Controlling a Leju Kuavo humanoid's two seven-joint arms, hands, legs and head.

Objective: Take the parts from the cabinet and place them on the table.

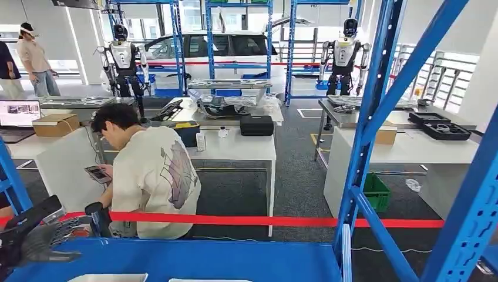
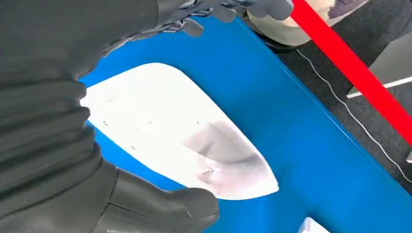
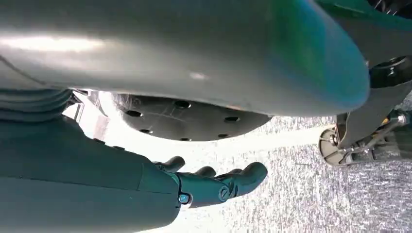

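A white, flat, pointed part (image 2: 180, 131) lies on the blue cabinet shelf (image 2: 301, 145). My left hand (image 2: 73, 121) hovers right over it, thumb (image 2: 170, 206) on one side and fingers (image 2: 218, 9) on the other, spread apart and holding nothing. In the head view the left hand (image 1: 41, 241) is at the lower left above the shelf (image 1: 194, 258), with the tops of two white parts (image 1: 108, 277) (image 1: 208, 280) at the bottom edge. My right hand (image 3: 214, 184) hangs over the floor, fingers loosely extended and empty.
Blue rack uprights and braces (image 1: 376, 117) stand close on the right. A red tape (image 1: 264, 221) runs just beyond the shelf. A person in a white T-shirt (image 1: 152, 176) crouches behind it. White tables (image 1: 235, 147) and other robots stand farther back.
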